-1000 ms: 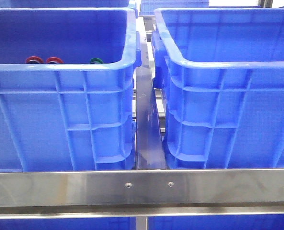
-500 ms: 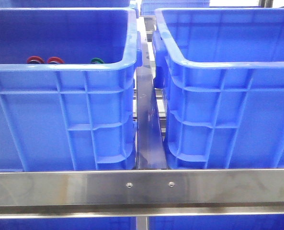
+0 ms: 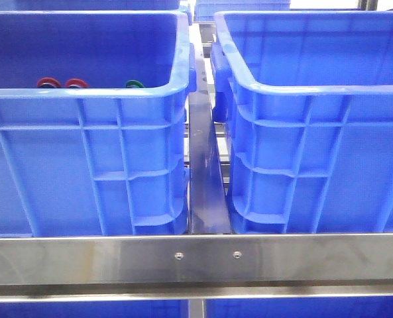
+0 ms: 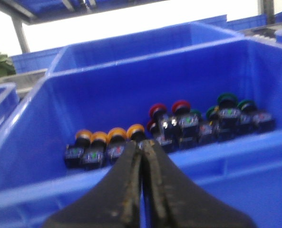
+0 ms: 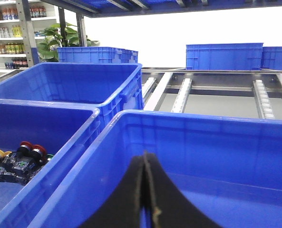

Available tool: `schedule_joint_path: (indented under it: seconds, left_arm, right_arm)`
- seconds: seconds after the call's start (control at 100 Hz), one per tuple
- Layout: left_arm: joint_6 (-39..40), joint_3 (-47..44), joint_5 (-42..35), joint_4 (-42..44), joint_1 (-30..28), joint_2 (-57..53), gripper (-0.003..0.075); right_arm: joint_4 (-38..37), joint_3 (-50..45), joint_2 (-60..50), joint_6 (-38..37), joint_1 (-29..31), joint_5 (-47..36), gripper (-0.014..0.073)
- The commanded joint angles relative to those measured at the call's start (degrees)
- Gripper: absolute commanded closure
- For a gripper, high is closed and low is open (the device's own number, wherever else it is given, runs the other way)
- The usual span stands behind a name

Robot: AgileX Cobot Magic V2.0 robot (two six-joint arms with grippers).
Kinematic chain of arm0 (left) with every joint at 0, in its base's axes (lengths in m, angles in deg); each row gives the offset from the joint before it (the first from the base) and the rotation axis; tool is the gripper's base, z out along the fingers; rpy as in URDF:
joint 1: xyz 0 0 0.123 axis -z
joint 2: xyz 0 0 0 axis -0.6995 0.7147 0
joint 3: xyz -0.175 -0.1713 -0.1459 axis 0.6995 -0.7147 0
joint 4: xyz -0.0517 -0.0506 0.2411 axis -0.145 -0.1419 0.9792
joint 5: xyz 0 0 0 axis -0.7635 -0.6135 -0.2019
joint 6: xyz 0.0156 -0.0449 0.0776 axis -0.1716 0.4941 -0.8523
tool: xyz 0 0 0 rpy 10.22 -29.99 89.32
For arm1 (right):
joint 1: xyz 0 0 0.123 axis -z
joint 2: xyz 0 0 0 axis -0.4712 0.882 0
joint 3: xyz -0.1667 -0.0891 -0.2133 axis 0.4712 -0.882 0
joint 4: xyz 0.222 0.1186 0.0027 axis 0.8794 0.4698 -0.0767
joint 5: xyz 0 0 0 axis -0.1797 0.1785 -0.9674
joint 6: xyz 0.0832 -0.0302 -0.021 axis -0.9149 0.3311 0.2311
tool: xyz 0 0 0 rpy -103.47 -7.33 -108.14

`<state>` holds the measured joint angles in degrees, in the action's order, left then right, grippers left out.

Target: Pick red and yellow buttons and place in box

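Both grippers are pressed closed and hold nothing; the left gripper (image 4: 141, 164) hangs above the near wall of the left crate (image 4: 31, 114), and the right gripper (image 5: 145, 183) is over the right crate (image 5: 217, 142). Beyond the left fingertips, a row of buttons lies on the crate floor; the yellow buttons (image 4: 107, 140) are at one end, the red buttons (image 4: 169, 111) in the middle, the green buttons (image 4: 228, 102) at the other end; all touch their neighbours. From the front, only red (image 3: 61, 83) and green tops (image 3: 134, 84) show over the rim.

Left hand (image 4: 141, 156) and right hand (image 5: 145, 166) both closed, empty.
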<state>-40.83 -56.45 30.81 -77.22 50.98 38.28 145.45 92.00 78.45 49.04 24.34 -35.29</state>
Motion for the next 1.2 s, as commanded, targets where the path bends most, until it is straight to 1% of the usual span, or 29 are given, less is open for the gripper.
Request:
schedule_joint_path:
  seconds: [0.0, 0.26, 1.19]
  left_arm:
    - [1.94, -0.67, -4.69, 0.54, -1.22, -1.88, 0.0739]
    - [2.06, -2.03, -5.39, 1.71, -2.99, -1.77, 0.0739]
    - [2.06, -2.03, -5.39, 2.09, -2.99, -1.77, 0.0739]
  right_arm:
    - [0.97, 1.58, 0.31, 0.62, 0.44, -1.86, 0.0662]
    - [0.97, 1.58, 0.31, 0.62, 0.44, -1.84, 0.0662]
    - [0.97, 1.58, 0.31, 0.62, 0.44, -1.84, 0.0662]
